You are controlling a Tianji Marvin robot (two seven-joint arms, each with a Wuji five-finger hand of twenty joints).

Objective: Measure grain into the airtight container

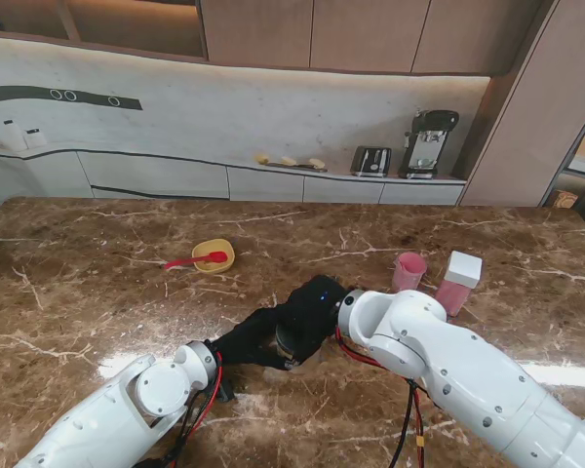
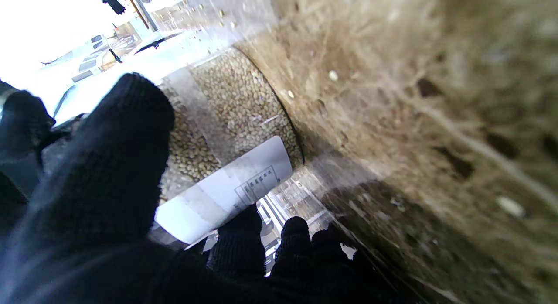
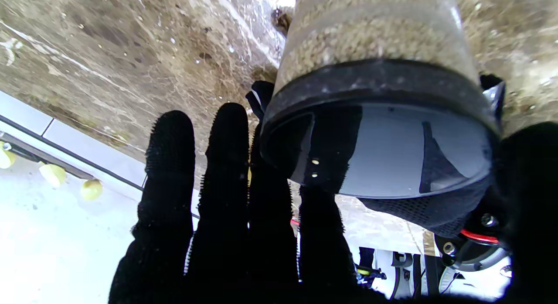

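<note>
The airtight container (image 3: 375, 38) — a clear jar with a dark lid (image 3: 383, 134) — stood on the marble table (image 1: 97, 292) near me at the middle, between the two black-gloved hands. The left hand (image 1: 249, 339) was open beside its wall, thumb near the paper label (image 2: 226, 190). The right hand (image 1: 312, 307) lay just beside the lid with fingers (image 3: 226, 173) straight and apart, holding nothing. Grain filled most of the jar, so it probably handled heavy; its wall looked stiff and smooth, likely slippery under knit gloves. The body seemed the better hold — low, where the label gave friction — with the lid's rim left for twisting.
</note>
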